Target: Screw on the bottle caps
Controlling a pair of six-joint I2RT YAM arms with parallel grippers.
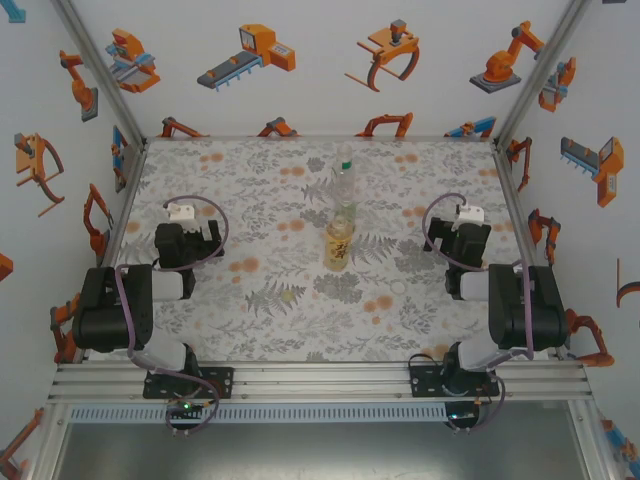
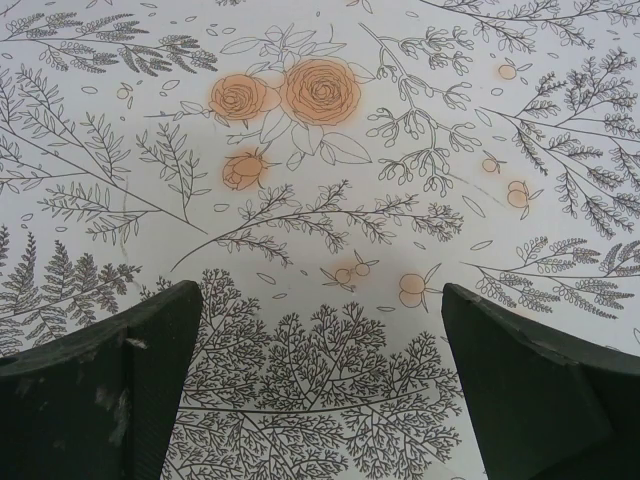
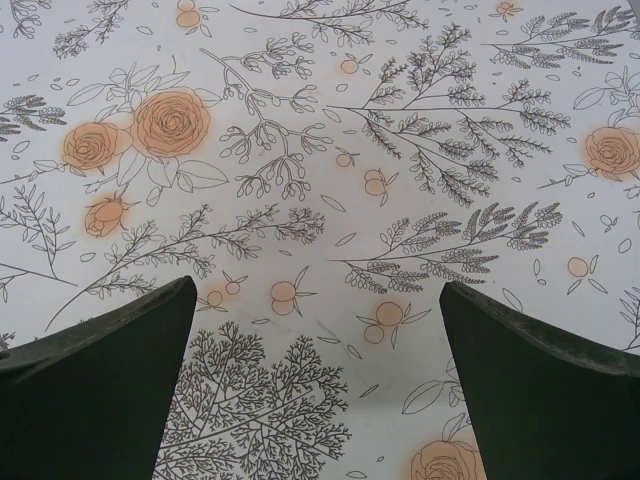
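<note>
Three bottles (image 1: 343,213) line up mid-desk (image 1: 250,180), amber one nearest; left pincer (image 2: 320,325) and right pincer (image 3: 320,325) hang spread, empty.

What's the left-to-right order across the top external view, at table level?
left gripper → small pale cap → amber bottle → right gripper. Left out: two more bottles, standing in line behind the amber one.

Top camera: high, behind arm bases, looking down over whole floral table (image 1: 250,330). Wrist cameras: close, facing down past left gripper (image 2: 320,290) and right gripper (image 3: 318,283) onto that same table.
</note>
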